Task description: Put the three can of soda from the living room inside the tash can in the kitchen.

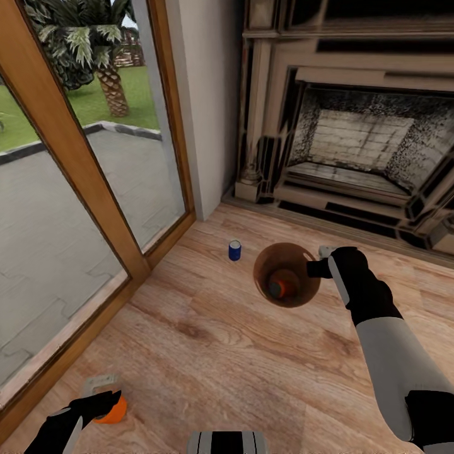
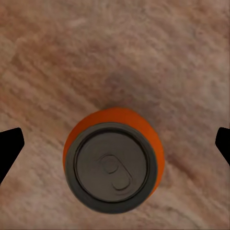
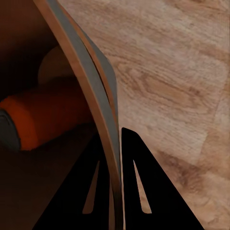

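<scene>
The tash can (image 1: pixel 275 260), tan-brown inside, hangs just over the living room floor before the fireplace. My right gripper (image 1: pixel 313 268) is shut on its rim; in the right wrist view the fingers (image 3: pixel 136 191) pinch the thin wall (image 3: pixel 88 96). One orange can of soda (image 1: pixel 282 288) lies on its side inside it (image 3: pixel 43 117). A blue can (image 1: pixel 234 250) stands upright on the floor just left of the bucket. Another orange can (image 1: pixel 115 411) stands near the glass door. My left gripper (image 1: pixel 101 396) hovers right above it, open, with its fingertips (image 2: pixel 9 146) wide on either side of the can top (image 2: pixel 113 160).
A wood-framed glass door (image 1: pixel 94 189) runs along the left, with a raised sill at floor level. The ornate fireplace (image 1: pixel 353 139) and its hearth step fill the back right. Light wood floor (image 1: pixel 221 353) lies open between the cans.
</scene>
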Motion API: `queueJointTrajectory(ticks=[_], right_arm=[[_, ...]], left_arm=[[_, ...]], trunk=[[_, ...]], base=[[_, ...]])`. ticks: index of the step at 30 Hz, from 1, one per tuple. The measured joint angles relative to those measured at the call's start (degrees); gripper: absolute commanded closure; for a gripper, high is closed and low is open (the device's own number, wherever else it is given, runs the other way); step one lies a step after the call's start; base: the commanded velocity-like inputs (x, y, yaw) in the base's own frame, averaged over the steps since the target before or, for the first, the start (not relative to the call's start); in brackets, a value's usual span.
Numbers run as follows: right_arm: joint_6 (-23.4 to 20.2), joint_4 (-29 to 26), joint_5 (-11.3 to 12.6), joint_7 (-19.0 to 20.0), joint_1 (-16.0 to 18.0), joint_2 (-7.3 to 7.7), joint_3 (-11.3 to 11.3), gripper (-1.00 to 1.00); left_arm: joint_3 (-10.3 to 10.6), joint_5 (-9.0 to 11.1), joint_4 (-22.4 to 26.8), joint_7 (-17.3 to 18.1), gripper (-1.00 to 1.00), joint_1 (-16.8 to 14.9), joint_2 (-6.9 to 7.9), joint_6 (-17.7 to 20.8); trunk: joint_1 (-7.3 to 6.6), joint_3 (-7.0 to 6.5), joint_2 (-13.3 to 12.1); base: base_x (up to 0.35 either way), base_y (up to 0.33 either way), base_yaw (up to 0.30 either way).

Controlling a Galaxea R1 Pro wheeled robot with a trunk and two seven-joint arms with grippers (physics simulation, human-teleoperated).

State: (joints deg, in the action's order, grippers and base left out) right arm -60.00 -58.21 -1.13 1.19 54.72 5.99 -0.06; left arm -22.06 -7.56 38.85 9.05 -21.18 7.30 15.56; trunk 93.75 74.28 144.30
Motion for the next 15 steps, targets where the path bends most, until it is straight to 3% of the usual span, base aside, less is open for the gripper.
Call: queueJointTrajectory(ticks=[15], right_arm=[[0.0,0.0,0.0,0.0,0.0,0.05,0.0,1.0]], left_arm=[[0.0,0.0,0.0,0.0,-1.0,0.0,0.0,0.0]], trunk=[[0.39,3.32,0.2]], base=[[0.0,0.0,0.0]])
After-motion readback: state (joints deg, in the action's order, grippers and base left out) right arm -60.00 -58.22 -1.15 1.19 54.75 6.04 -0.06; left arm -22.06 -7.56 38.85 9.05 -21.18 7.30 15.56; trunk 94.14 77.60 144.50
